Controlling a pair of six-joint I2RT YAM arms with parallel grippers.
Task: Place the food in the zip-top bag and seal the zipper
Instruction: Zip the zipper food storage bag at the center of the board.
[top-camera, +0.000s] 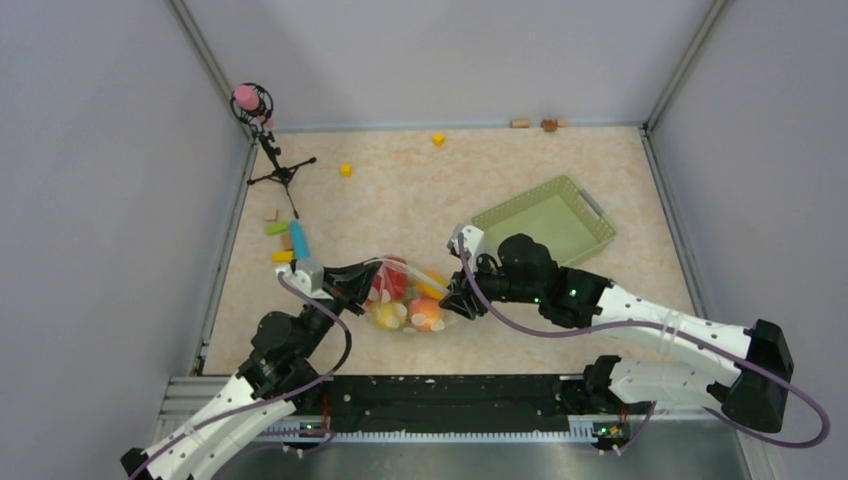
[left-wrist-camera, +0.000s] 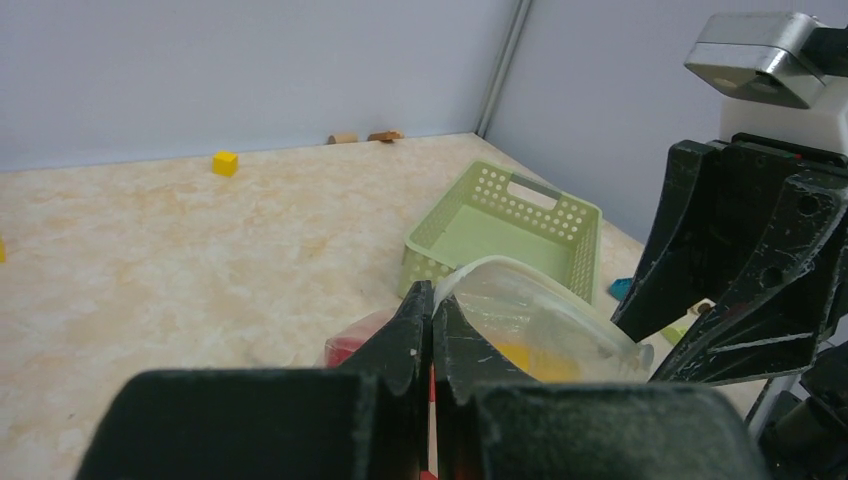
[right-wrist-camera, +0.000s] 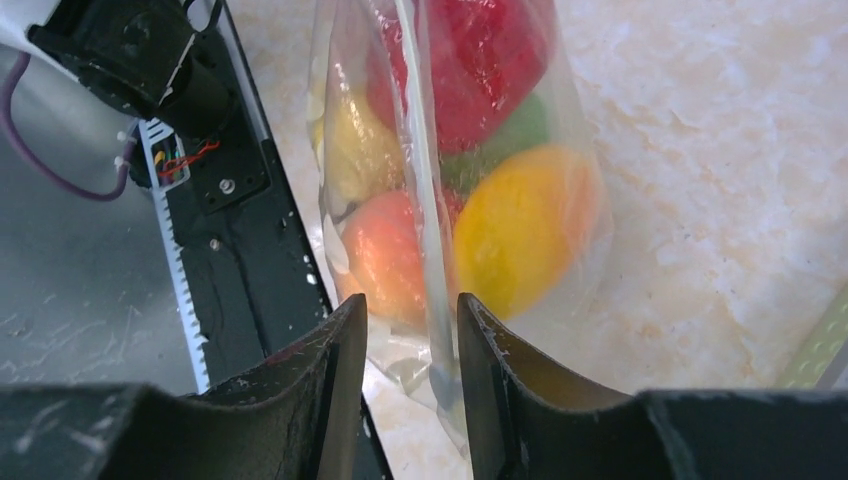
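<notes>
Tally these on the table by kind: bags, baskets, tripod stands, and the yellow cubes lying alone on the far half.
clear white-dotted plastic zip-top bag: 1
pale green slatted plastic basket: 1
small black tripod stand with a pink top: 1
small yellow cubes: 2
Total: 5

The zip-top bag (right-wrist-camera: 560, 150) reads as thin clear plastic film, glossy and crinkled, with glare along the zipper (right-wrist-camera: 420, 180), a whitish, smoother strip. Inside it, the food (right-wrist-camera: 515, 235) looks like smooth, shiny plastic. The right gripper (right-wrist-camera: 410, 300) shows matt black plastic fingers, scuffed with pale scratches, and the left gripper (left-wrist-camera: 432, 295) looks the same. The basket (left-wrist-camera: 500, 225) is pale green perforated plastic with a soft sheen. The table (left-wrist-camera: 200, 250) is matt, marbled beige.
</notes>
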